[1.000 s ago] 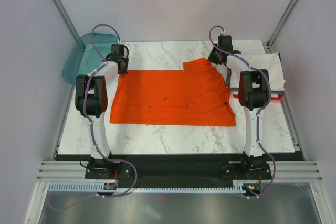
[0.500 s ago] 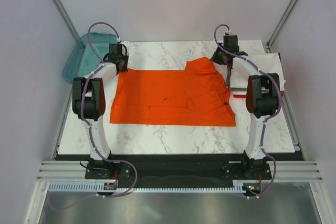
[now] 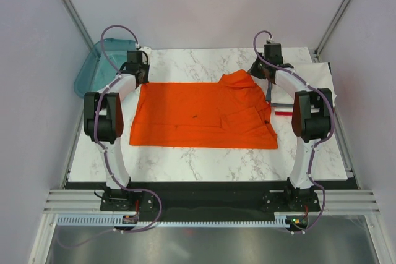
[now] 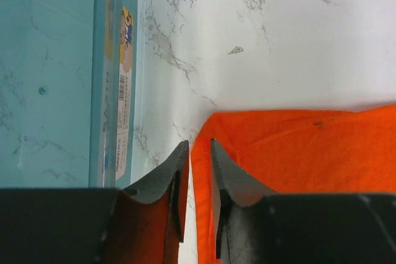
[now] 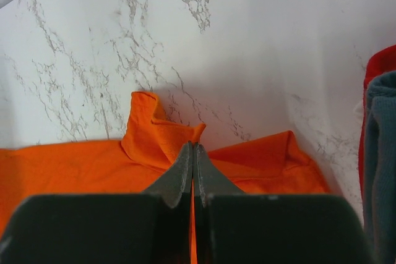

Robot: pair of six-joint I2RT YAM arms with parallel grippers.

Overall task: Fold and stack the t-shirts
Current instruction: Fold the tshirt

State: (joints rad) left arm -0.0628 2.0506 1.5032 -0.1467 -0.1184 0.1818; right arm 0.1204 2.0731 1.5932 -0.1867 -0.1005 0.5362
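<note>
The orange t-shirt [image 3: 198, 115] lies spread across the marble table, with a bunched part at its far right. My left gripper [image 3: 140, 78] sits at the shirt's far left corner. In the left wrist view this gripper [image 4: 198, 146] stands slightly open, and the shirt's hem [image 4: 203, 171] lies loosely in the gap. My right gripper [image 3: 257, 73] is at the far right corner. In the right wrist view it [image 5: 193, 148] is shut on a raised fold of the orange cloth [image 5: 154, 140]. Folded t-shirts [image 3: 309, 81] are stacked at the right, white on top.
A teal plastic tray [image 3: 93, 69] sits on the table's far left corner, close beside my left gripper; its wall with a label [image 4: 120, 78] shows in the left wrist view. Red [image 5: 376, 66] and grey [image 5: 380, 153] folded edges of the stack lie right of my right gripper.
The left jaws have parted from shut, loosening their hold on the hem. Both grippers rose a little.
</note>
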